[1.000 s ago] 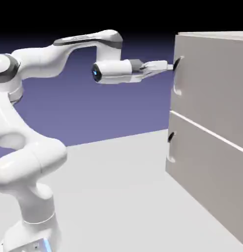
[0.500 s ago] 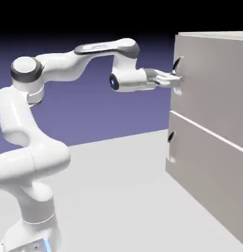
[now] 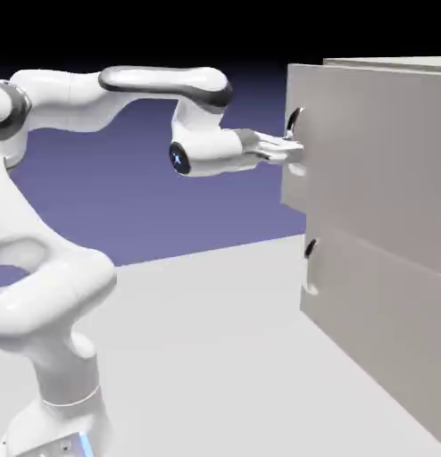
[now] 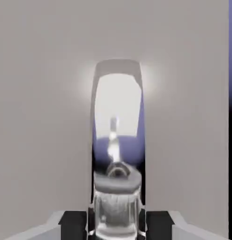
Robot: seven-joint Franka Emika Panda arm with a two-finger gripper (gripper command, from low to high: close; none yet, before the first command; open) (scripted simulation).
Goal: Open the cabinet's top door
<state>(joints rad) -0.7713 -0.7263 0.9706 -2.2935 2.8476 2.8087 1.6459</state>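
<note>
The cabinet [image 3: 385,268] is a tall light-grey box on the right of the exterior view. Its top door [image 3: 367,152] stands out a little to the left of the lower panel. My gripper [image 3: 294,153] reaches level from the left and is shut on the top door's handle [image 3: 296,134], a small dark-and-silver loop at the door's left edge. In the hand view the shiny handle [image 4: 118,126] rises straight up the middle, clamped between my dark fingertips [image 4: 73,220] at the bottom, with the door's grey panel [image 4: 42,117] filling the rest.
The lower panel [image 3: 367,294] with its own small handle [image 3: 310,268] sits flush below. Pale table surface [image 3: 215,339] stretches under the arm. The robot's base stands at the lower left.
The gripper went to the handle and shut on it. It has since drawn back to the left, and the top door has come out with it, past the lower panel.
</note>
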